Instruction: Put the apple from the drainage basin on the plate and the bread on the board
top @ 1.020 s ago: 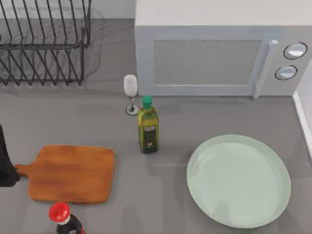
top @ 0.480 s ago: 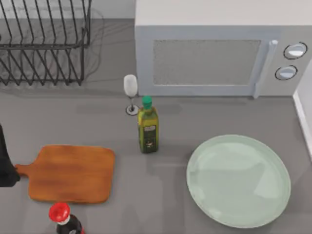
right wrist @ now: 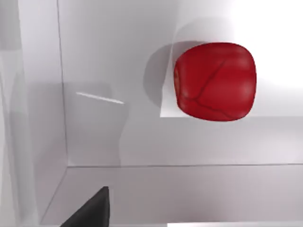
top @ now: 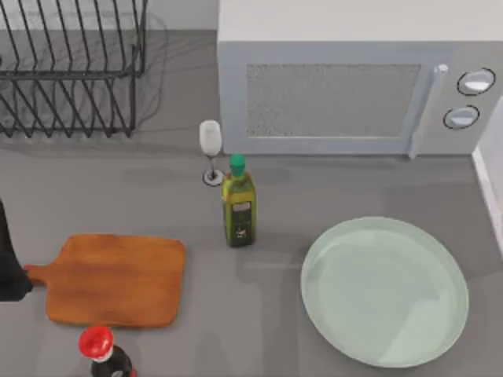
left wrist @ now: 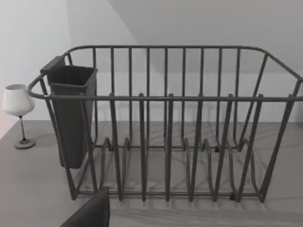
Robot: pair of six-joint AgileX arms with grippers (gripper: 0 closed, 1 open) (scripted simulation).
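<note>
1. Plainly, the apple [right wrist: 215, 81] lies on the pale floor of the basin [right wrist: 142, 189], seen from the right wrist, with nothing gripping it.
2. A dark tip of the right pincer shows at that view's edge; whether its fingers are apart or together, I cannot tell.
3. The plate [top: 385, 292] sits bare on the right of the bench [top: 314, 188], and the board [top: 114, 280] bare on the left.
4. The left arm [top: 9, 267] stands at the left edge beside the board's handle, its wrist camera facing the wire rack [left wrist: 165, 142]; I cannot tell its pincer's state either.
5. I judge the step in hand to be the approach to the apple. Next, the right pincer must come down over it, fingers spread either side, then close and lift.
6. The bread's place I cannot tell.
</note>
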